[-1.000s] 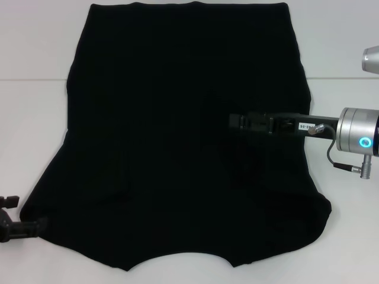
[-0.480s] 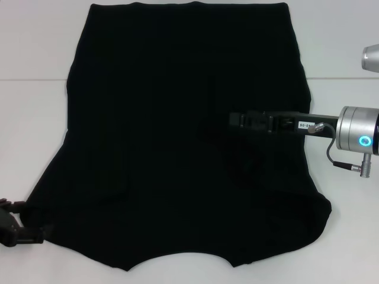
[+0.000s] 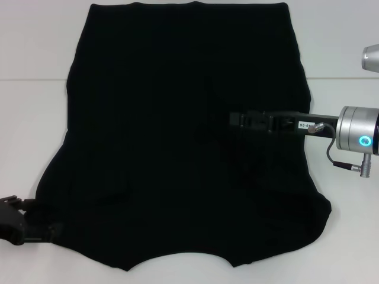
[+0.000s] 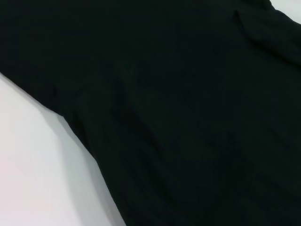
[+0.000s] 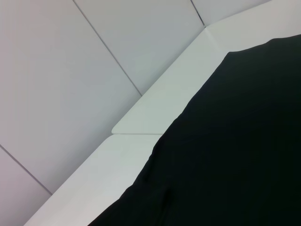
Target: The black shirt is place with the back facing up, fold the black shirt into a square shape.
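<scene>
The large plain black cloth shirt (image 3: 183,136) lies flat on the white table (image 3: 29,124). The left gripper (image 3: 41,232) touches its near-left sleeve; the right gripper (image 3: 234,120) hovers over its right half. Only the left one's fingers can be made out clearly.

The black shirt (image 3: 177,130) lies spread flat, plain side up, unfolded.

The head camera looks forward and down over the white table (image 3: 35,112), taking in the whole black shirt (image 3: 177,136). The left wrist camera sits close above the cloth near its table-side edge. The right wrist camera looks low across the shirt toward the table's far edge and the wall (image 5: 70,70).
</scene>
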